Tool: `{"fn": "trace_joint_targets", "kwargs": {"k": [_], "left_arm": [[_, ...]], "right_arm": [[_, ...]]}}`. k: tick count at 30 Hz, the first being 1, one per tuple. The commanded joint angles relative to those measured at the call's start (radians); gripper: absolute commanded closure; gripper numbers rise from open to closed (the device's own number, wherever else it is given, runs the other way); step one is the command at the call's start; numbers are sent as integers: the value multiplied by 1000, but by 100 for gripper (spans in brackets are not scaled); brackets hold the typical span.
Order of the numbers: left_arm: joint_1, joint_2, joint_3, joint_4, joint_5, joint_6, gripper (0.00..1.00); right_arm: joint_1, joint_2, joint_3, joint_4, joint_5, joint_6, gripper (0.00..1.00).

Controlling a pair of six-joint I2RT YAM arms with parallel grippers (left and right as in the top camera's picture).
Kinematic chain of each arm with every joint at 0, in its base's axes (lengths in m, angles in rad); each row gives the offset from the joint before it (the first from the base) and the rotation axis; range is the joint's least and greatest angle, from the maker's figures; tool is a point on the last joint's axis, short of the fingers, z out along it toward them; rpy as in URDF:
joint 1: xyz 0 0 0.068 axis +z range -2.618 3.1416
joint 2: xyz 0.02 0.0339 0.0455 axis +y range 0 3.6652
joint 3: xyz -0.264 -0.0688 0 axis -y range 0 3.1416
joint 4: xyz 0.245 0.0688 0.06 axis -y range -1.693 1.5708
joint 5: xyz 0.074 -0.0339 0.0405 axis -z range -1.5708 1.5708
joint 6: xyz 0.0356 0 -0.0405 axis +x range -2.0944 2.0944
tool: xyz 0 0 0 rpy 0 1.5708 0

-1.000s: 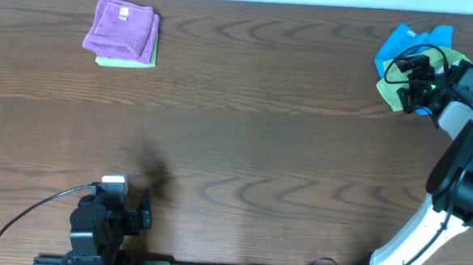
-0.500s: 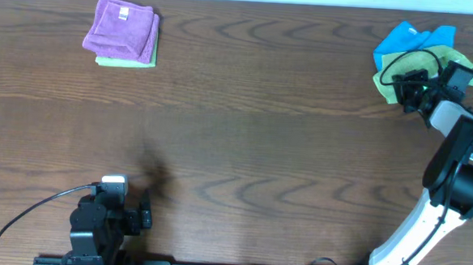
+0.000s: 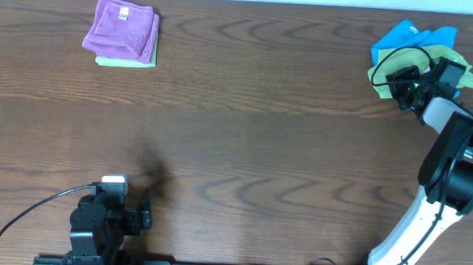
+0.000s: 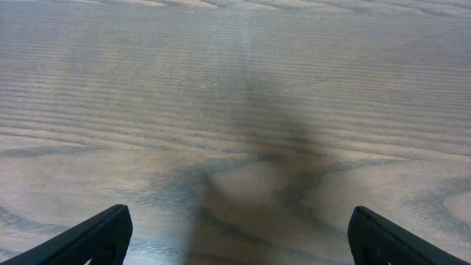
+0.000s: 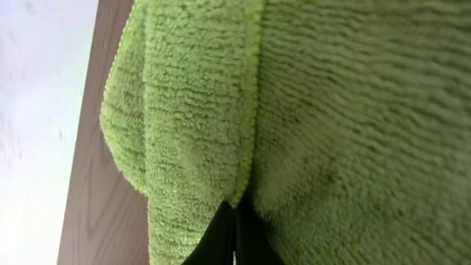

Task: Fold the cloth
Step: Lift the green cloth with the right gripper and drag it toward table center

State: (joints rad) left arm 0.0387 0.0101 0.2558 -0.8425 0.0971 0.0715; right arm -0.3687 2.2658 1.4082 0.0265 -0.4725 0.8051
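The right gripper [image 5: 234, 224] was closed tight, its two dark fingertips meeting on a raised fold of the lime-green microfibre cloth [image 5: 331, 110]. In the right wrist view the cloth filled nearly the whole frame: a dense looped pile, a brighter stitched hem running down to the pinch point, and a rounded, doubled-over bulge of fabric toward the table edge. From overhead the cloth [image 3: 376, 75] lay crumpled rather than flat, bunched around the gripper, with green corners poking out on both sides of it. It sat at the far right of the dark wooden table [image 3: 261, 134], touching and partly tangled with a rumpled bright blue cloth [image 3: 402, 37] just beyond it. Well apart, at the near left edge, the left gripper [image 4: 239, 221] hung with its jaws spread wide above bare wood, holding nothing. At the far left lay a folded purple towel [image 3: 122, 27] on a pale green cloth [image 3: 114, 61].
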Motion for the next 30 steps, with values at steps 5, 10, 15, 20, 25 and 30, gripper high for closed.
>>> {"fn": "trace_joint_targets", "kwargs": {"k": [5,10,15,20,25,30], "left_arm": [[5,-6,-13,-54,-3,-1,5],[5,-6,-13,-54,-3,-1,5],[5,-6,-13,-54,-3,-1,5],[5,-6,-13,-54,-3,-1,5],[5,-6,-13,-54,-3,-1,5],[5,-6,-13,-54,-3,-1,5]], "right_arm": [[77,-31,79,-89,-146,-193,99],[113,-184,156,-340,-72,-332,99],[194,-356,196,-522,2,-436,99],[314,-475,199,-600,21,-484,99],[459,-506,218,-605,20,-485,99],[551,-504,253,-526,95,-496,99]]}}
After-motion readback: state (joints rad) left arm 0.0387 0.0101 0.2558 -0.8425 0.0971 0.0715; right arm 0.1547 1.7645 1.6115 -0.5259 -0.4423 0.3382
